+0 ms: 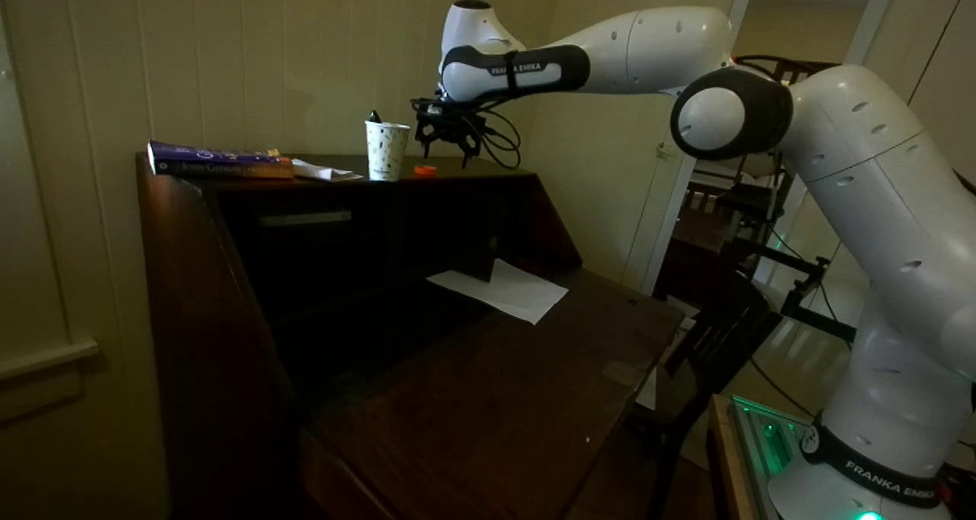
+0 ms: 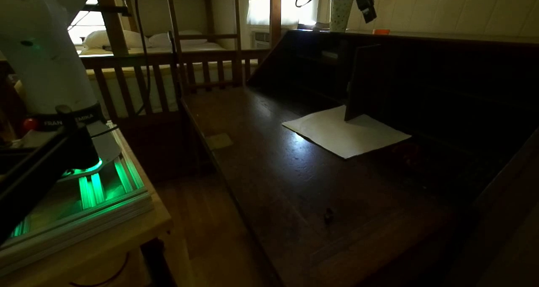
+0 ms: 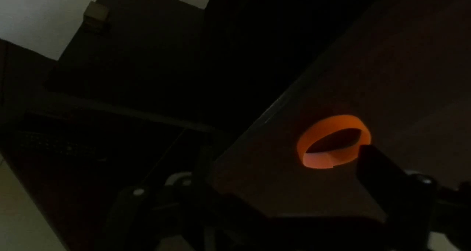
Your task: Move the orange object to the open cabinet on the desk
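In an exterior view: gripper [image 1: 445, 158] empty w/ fingers spread, above orange ring [image 1: 425, 171] atop desk [image 1: 473, 398]. In an exterior view: ring's nr the top edge. Wrist view: ring's oval, long axis slants up to R, hole up; looks light & springy, tho too dim to be sure; pinch opp. walls gently.

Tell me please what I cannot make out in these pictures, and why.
Open cabinet: depths lost in shadow in both exterior views.
Orange object: bit of rim behind a gripper finger in wrist view.
Dark item: lower part hidden by the cup in both exterior views.
Arm: upper part cut off by the top edge in an exterior view.
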You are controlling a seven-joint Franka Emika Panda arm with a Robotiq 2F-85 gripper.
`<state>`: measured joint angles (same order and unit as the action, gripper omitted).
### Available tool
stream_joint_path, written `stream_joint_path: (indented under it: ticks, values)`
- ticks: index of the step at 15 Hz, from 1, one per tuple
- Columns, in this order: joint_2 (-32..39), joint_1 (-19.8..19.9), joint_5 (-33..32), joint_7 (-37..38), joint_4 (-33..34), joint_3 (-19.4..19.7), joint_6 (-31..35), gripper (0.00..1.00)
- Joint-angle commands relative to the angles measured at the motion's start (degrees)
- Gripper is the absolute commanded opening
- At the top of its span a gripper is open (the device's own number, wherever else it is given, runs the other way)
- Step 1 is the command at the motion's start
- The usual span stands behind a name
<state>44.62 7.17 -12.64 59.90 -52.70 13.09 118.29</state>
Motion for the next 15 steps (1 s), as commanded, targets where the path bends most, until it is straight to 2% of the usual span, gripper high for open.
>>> stream_joint_path:
  ticks: [1,6,8,9,11,12,13,14,15]
  values:
    - [5.99,1.57,1.51,4.14,9.02,0.37,-2.42,1.0]
    - [9.36,3.25,1.56,5.92,13.05,-0.15,-2.72,0.98]
    - [10.22,3.74,1.94,5.76,14.14,-0.63,-3.17,0.92]
    - [10.54,3.95,2.14,5.6,14.61,-0.92,-3.64,0.85]
    - [11.04,4.07,2.22,5.1,15.27,-1.21,-4.58,0.83]
    - [11.26,4.13,2.28,4.85,15.55,-1.38,-4.97,0.77]
    - [11.43,4.14,2.24,4.75,15.69,-1.51,-5.29,0.79]
    - [11.45,4.18,2.29,4.54,15.74,-1.71,-5.58,0.76]
    - [11.4,4.11,2.09,4.47,15.8,-1.65,-5.73,0.61]
